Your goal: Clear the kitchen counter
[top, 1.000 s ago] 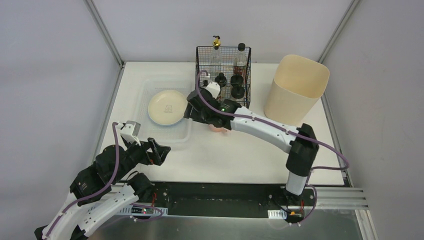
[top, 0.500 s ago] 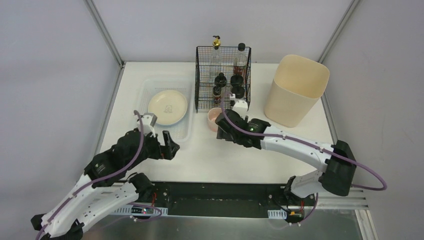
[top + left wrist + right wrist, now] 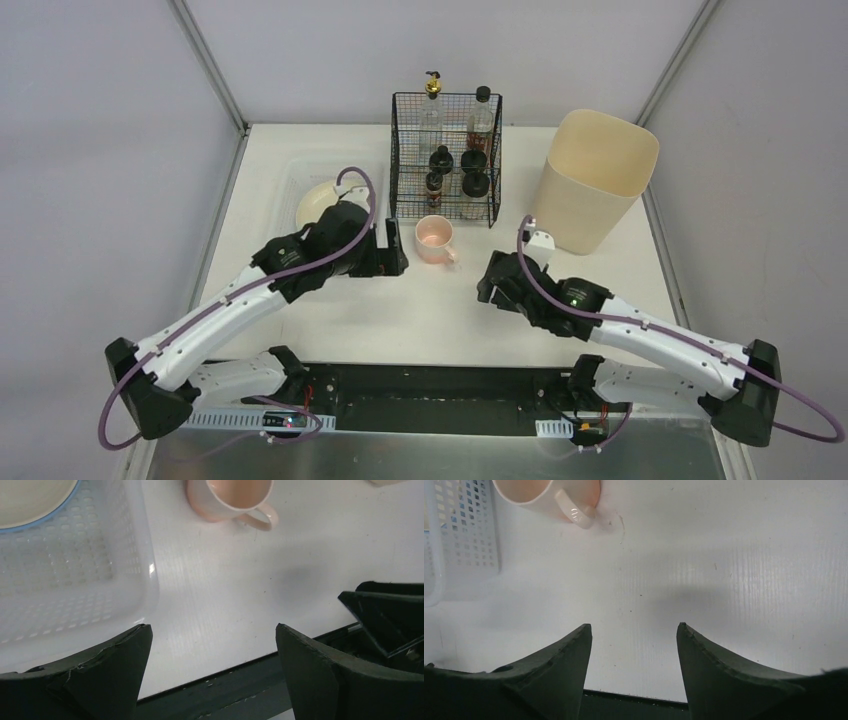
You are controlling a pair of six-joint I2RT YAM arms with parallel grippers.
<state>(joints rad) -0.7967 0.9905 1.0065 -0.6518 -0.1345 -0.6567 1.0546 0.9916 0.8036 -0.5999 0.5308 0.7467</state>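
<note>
- My left pincer (image 3: 392,262), spread wide and empty, sits just left of the pink mug (image 3: 433,237) on the white kitchen counter (image 3: 440,305). I'd straddle its rim away from the handle.
- The tray (image 3: 148,575) is left and the wire rack (image 3: 445,150) just beyond the mug, so open room lies near.
- My right pincer (image 3: 490,288) is parted and empty, off right.

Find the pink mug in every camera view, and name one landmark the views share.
Top external: the pink mug is at centre, on the kitchen counter, just in front of the black wire rack.
Left wrist: at the top edge near centre, rim cut off.
Right wrist: in the top left corner, partly cut off.
Shared landmark: the translucent white tray, on the mug's left in all three views.
</note>
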